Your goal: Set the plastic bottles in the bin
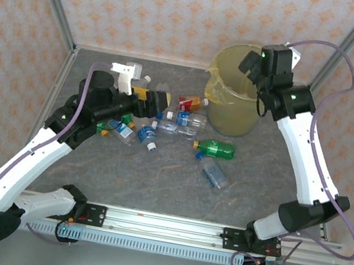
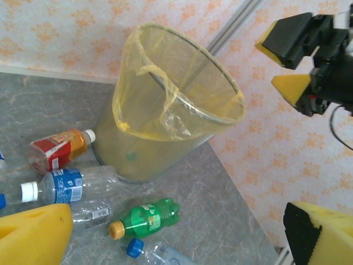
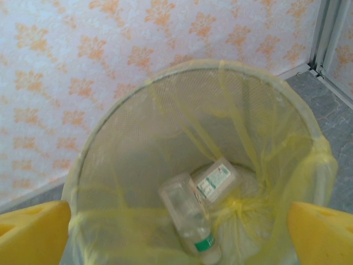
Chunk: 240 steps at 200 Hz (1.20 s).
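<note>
Your right tool hangs over the bin, fingers spread wide, nothing between them. The bin stands at the far right of the tabletop. Two clear bottles lie in its bottom, touching each other. Your left tool is also spread wide and empty, above the loose bottles left of the bin. Down there: red-orange labelled bottle near the bin's base, blue-labelled bottles beside it, green bottle on its side, and a lone clear bottle nearer the arm bases.
</note>
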Each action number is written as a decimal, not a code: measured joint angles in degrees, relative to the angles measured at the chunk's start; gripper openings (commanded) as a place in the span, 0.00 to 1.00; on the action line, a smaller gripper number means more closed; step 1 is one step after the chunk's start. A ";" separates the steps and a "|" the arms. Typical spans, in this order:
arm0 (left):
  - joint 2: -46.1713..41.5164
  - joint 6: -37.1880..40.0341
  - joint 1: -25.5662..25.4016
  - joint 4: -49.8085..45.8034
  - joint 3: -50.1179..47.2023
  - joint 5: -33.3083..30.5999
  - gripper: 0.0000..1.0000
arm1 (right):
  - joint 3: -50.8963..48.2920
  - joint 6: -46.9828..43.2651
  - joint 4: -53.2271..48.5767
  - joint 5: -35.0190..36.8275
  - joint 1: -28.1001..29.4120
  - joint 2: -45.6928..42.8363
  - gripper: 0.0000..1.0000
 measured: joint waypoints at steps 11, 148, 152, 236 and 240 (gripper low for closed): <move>0.22 0.17 -0.66 -0.07 -0.55 0.79 0.99 | -2.47 0.04 -0.87 0.22 1.22 -2.49 1.00; -3.80 0.39 -3.30 -0.07 -6.16 2.67 0.99 | -41.24 12.68 -3.93 0.20 18.84 -23.15 1.00; -3.96 0.42 -3.30 -0.09 -6.16 2.64 0.99 | -42.23 13.05 -3.80 -0.04 19.06 -23.30 1.00; -6.60 -0.04 -3.43 -0.13 -7.15 2.03 0.99 | -56.98 17.27 2.95 -4.66 24.59 -21.00 1.00; -6.60 -0.07 -3.52 -0.13 -7.15 2.05 0.99 | -57.29 17.25 3.34 -4.87 24.76 -20.59 1.00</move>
